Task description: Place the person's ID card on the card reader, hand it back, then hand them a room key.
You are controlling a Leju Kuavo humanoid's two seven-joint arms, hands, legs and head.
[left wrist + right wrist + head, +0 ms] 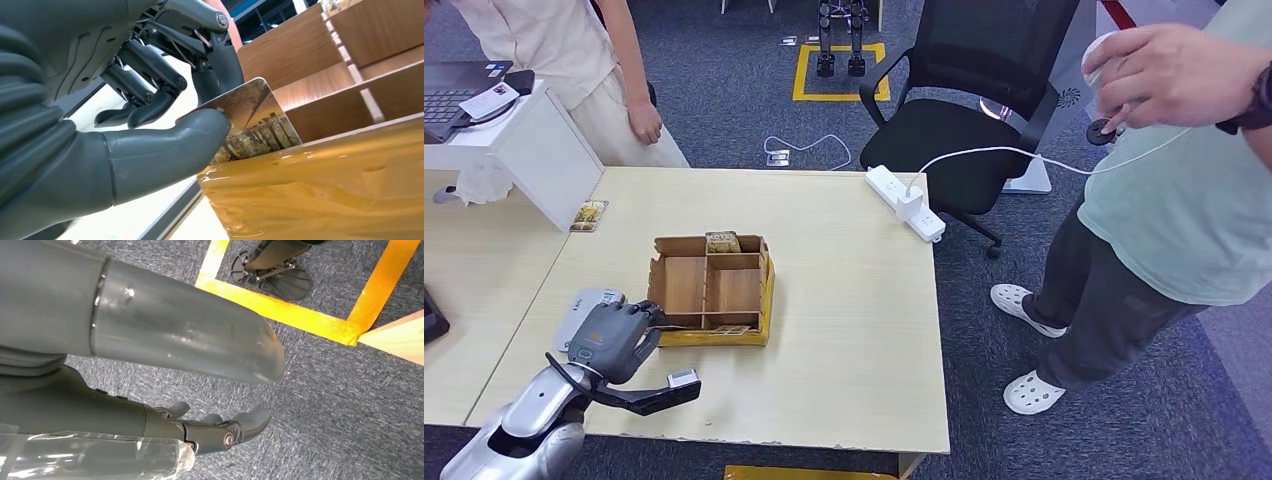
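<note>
Left hand (150,125) pinches a key card (252,122) at the box's (714,290) near-left corner. Right hand (165,355) hangs over carpet, fingers loosely apart, holding nothing.

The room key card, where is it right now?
In the left wrist view, the card is pinched by the left hand, partly inside the wooden box, at its near-left corner on the table.

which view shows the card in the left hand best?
Left wrist view: the card, printed with a golden scene, is pinched by the left hand at the wooden box. In the head view the hand hides it. Right wrist view faces carpet.
</note>
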